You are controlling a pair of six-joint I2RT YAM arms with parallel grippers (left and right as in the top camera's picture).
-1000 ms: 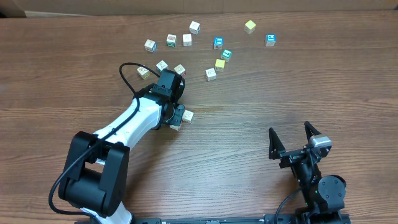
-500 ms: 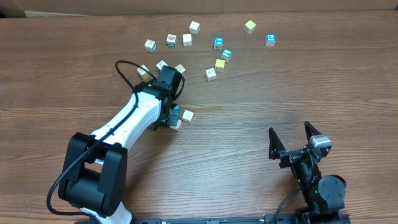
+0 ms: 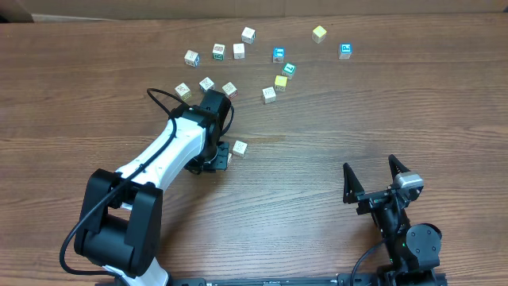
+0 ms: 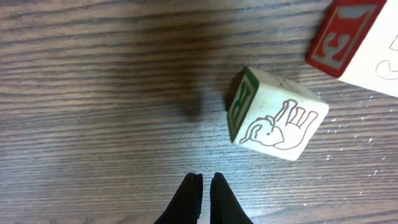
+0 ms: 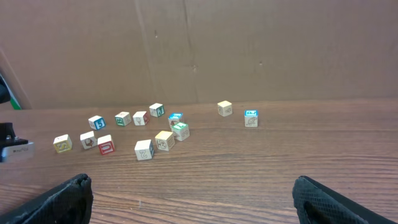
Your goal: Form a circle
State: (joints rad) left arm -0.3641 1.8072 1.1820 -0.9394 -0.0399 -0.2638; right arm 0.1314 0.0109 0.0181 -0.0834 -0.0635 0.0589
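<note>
1. Circle: not complete. The cubes lay loose on the wooden table, most of them in a ragged band along its far side, in front of a cardboard wall.
2. Near the middle of that band, four sat close together in a short slanting line: a blue-faced cube, a green-faced cube, a yellow cube and a whitish cube. Whether they touched could not be told.
3. A pale yellow cube and a blue-marked cube stood apart at the right end of the band.
4. The left gripper had its fingers pressed together with nothing between them. It was low over the table, on the near side of the band.
5. Just beyond its tips stood an elephant cube with a green letter on one side, clear of the fingers. A red-faced cube sat just beside it, cut off by the frame's corner.
6. The right gripper had its fingers wide apart and empty. It was at the near right of the table, well apart from every cube.
</note>
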